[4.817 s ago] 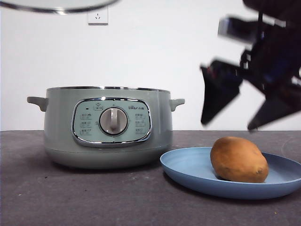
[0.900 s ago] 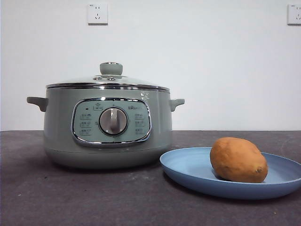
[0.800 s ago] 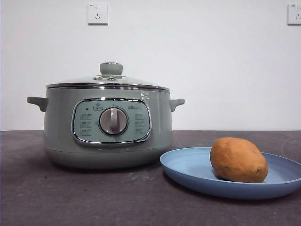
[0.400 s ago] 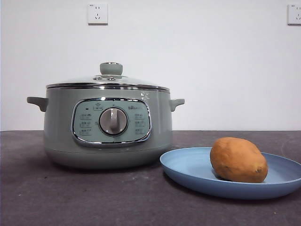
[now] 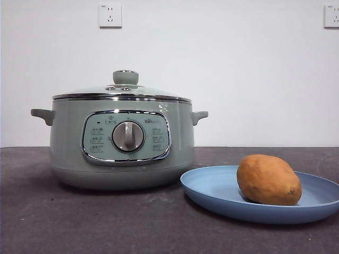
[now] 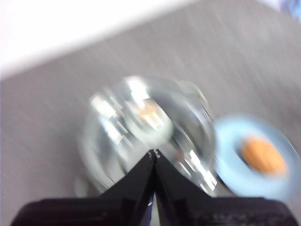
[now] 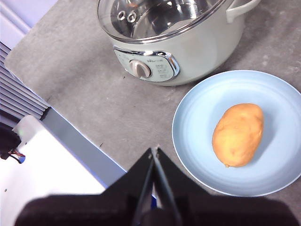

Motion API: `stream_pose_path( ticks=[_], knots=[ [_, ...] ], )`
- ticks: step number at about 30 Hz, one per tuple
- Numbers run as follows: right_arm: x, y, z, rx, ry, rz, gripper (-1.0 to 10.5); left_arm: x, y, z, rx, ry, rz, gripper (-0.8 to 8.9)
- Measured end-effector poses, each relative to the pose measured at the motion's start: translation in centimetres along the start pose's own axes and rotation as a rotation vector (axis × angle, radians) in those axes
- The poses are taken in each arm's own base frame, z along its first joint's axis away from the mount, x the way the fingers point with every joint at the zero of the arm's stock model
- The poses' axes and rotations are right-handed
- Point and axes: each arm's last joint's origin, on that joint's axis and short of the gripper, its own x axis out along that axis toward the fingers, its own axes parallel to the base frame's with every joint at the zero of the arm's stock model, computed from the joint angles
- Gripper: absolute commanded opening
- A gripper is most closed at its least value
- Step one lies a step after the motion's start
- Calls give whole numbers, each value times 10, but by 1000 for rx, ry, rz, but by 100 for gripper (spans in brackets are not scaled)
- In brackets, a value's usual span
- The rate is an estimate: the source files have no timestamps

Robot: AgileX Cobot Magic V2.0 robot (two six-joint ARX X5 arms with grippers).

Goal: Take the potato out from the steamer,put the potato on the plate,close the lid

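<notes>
The sage-green steamer [image 5: 122, 143] stands on the dark table at the left, with the glass lid [image 5: 122, 91] resting on its rim. The orange-brown potato [image 5: 268, 180] lies on the light-blue plate [image 5: 212, 188] to its right. In the blurred left wrist view, my left gripper [image 6: 154, 152] is shut and empty, high above the lid [image 6: 146, 127], with the plate [image 6: 230, 155] and potato [image 6: 263, 156] beside it. In the right wrist view, my right gripper [image 7: 154, 150] is shut and empty, high above the table edge near the plate [image 7: 197, 113], potato [image 7: 237, 134] and steamer [image 7: 188, 52].
Two wall sockets [image 5: 109, 15] sit on the white wall behind. The table's near edge and a white and blue surface [image 7: 51, 174] below it show in the right wrist view. Neither arm shows in the front view.
4.4 s ago the lid was held up at the top left and an arm hung over the plate; since then the lid sits on the steamer and both arms left the front view. No change in the front view in the last second, but my left gripper is still moving.
</notes>
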Motion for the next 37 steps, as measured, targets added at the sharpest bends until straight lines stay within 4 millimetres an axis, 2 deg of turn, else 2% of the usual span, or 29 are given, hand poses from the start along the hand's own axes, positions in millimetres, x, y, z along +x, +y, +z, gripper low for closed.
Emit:
stream_pose_path(
  ticks=[4,7,11,14,18,27,33,37],
  knots=[
    [0,0,0,0,0,-2,1,-30,8,-2,26,-231,119,-3],
    [0,0,0,0,0,-2,1,-41,11,-18,48,-377,211,-3],
    [0,0,0,0,0,-2,1,-45,13,-53,75,-517,319,-3],
    [0,0,0,0,0,-2,1,-38,13,-87,77,-539,368,-3],
    [0,0,0,0,1,-2,1,-17,13,-137,58,-498,391,-3],
    [0,0,0,0,0,-2,1,23,12,-227,-90,-413,430,-3],
    [0,0,0,0,0,-2,1,39,10,-264,-155,-376,445,-3],
    [0,0,0,0,1,-2,1,45,9,-279,-168,-379,442,-3]
  ],
)
